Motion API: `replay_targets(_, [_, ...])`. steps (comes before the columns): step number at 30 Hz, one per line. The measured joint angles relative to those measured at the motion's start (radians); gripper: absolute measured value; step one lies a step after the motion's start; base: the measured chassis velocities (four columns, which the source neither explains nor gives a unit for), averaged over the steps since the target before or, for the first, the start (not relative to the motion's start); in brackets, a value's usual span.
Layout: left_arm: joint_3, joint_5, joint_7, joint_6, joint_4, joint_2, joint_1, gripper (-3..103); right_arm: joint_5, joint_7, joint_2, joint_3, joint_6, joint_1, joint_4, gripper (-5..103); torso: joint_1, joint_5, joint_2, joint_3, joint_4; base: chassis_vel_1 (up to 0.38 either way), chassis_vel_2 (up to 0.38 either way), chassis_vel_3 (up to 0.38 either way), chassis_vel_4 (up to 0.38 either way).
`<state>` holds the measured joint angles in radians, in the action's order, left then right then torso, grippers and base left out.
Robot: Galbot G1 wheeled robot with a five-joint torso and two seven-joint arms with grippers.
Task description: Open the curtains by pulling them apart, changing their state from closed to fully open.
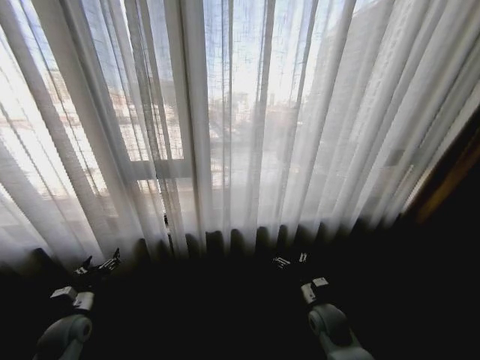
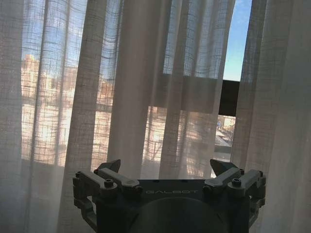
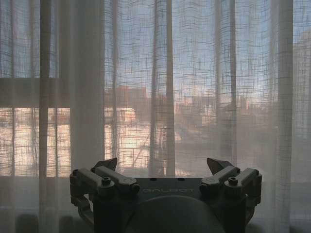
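Observation:
The sheer white curtains (image 1: 315, 127) hang drawn across the whole window in long pleats, and city buildings show through them. A narrow slit (image 1: 166, 219) parts two panels low down, left of centre. My left gripper (image 1: 97, 264) is held low in front of the curtain hem, open and holding nothing. In the left wrist view the left gripper (image 2: 166, 167) faces the curtains (image 2: 136, 97), apart from them. My right gripper (image 1: 291, 260) is held low, right of centre. It is open too, and the right gripper (image 3: 163, 164) faces the unbroken curtains (image 3: 160, 97).
Blue sky and a black window frame bar (image 2: 228, 97) show through the slit between the panels. A dark drape with a brown edge (image 1: 450, 180) hangs at the far right. The floor below the hem is in deep shadow.

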<state>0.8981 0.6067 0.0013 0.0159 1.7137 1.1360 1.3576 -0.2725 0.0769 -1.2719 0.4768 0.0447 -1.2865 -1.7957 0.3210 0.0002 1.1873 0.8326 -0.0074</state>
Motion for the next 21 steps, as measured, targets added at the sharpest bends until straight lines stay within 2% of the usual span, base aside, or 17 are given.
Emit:
replay_targets(14, [0.000, 0.000, 0.000, 0.000, 0.000, 0.000, 0.000, 100, -0.003, 0.005, -0.003, -0.016, 0.047, 0.015, 0.019, 100, 0.000, -0.0001, 0.000, 0.000, 0.0001, -0.340, 0.354, 0.343, -0.351])
replay_targets(18, [0.000, 0.000, 0.000, 0.000, 0.000, 0.000, 0.000, 100, 0.016, -0.004, -0.002, -0.026, 0.046, 0.032, 0.028, 100, 0.001, 0.0001, 0.000, 0.000, -0.0005, -0.248, 0.281, 0.263, -0.212])
replay_targets(21, [0.000, 0.000, 0.000, 0.000, 0.000, 0.000, 0.000, 100, 0.027, -0.037, 0.006, -0.050, 0.037, 0.067, 0.044, 100, 0.001, -0.0002, 0.000, 0.000, -0.0003, -0.112, 0.059, 0.062, -0.059])
